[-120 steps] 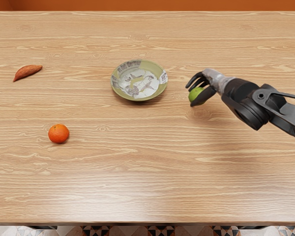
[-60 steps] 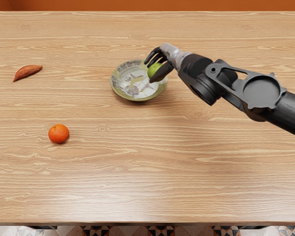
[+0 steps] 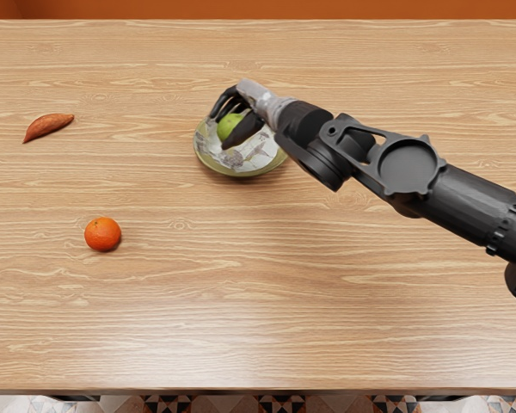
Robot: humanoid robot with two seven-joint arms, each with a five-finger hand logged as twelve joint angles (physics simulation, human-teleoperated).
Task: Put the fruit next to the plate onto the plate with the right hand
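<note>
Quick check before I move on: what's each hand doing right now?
Right hand: shut on the green fruit, held over the plate.
Left hand: not in view.
</note>
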